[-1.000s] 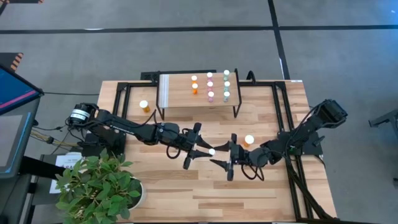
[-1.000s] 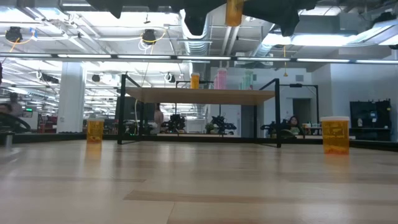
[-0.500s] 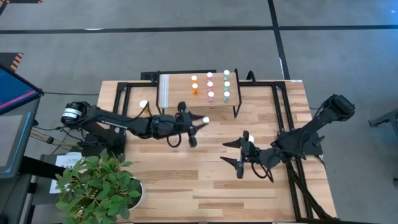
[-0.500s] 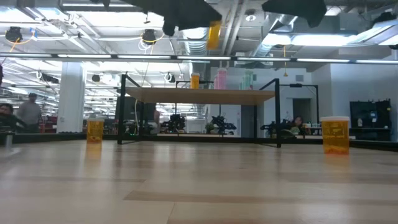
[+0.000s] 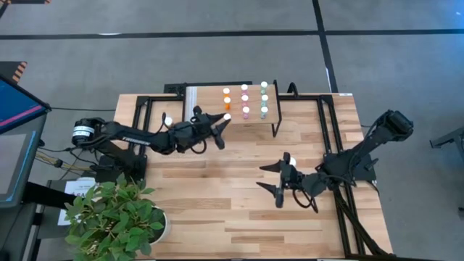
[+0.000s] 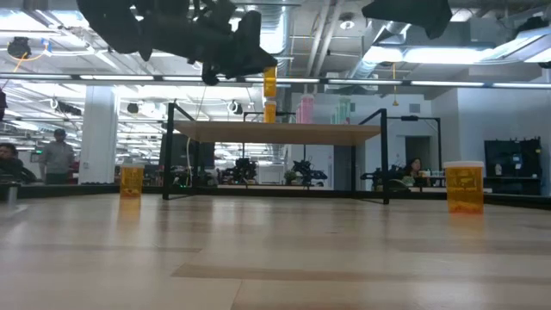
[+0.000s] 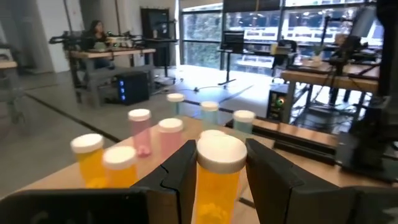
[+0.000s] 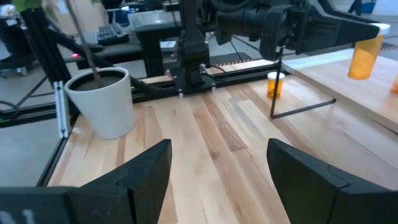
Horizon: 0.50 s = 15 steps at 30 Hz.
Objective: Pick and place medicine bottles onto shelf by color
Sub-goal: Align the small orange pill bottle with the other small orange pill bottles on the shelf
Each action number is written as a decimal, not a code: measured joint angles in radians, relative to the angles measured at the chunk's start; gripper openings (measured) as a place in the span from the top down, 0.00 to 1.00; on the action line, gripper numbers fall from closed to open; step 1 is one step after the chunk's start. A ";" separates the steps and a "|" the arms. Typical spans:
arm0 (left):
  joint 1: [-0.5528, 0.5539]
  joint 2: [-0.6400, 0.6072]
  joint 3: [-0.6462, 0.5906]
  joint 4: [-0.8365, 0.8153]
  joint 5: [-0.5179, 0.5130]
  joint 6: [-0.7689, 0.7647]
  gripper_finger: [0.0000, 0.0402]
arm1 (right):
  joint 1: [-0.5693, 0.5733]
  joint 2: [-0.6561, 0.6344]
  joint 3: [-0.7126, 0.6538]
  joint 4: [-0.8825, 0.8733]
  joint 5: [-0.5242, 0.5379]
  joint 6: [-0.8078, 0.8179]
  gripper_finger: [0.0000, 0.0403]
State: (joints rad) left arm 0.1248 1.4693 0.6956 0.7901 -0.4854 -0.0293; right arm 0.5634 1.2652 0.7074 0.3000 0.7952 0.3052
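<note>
My left gripper is shut on an orange medicine bottle with a white cap. It holds it over the near part of the light-wood shelf. On the shelf stand two orange bottles, three pink ones and three pale green ones, all upright in rows. My right gripper is open and empty over the table's right half. A larger orange bottle stands on the table left of the shelf, and another stands at the right. My left gripper pinches the bottle's orange body just below the cap between its two fingers. The fingers come roughly level from the table's left. The bottle stands upright and lifted clear above the shelf top, in line with the orange bottles.
A potted plant in a white pot stands at the table's near left corner. Black frame rails run along the table's sides. The shelf's white ridged strip is at its left end. People show in the room behind.
My left gripper has carried the orange bottle from the table's middle, where it met my right gripper, toward the far edge and over the shelf. The bottle stayed about upright on the way. My right gripper has drawn back toward the right edge and then kept still.
</note>
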 joint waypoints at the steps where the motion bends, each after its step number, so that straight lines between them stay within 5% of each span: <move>1: 0.010 0.000 0.000 -0.001 0.003 -0.006 0.74 | -0.005 0.000 0.000 0.000 0.000 0.007 0.29; 15: 0.079 0.107 0.000 0.043 0.032 -0.035 0.73 | -0.008 0.000 0.000 0.000 -0.008 0.013 0.29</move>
State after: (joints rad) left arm 0.2039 1.5766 0.6956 0.8326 -0.4532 -0.0644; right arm 0.5556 1.2652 0.7074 0.3000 0.7876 0.3183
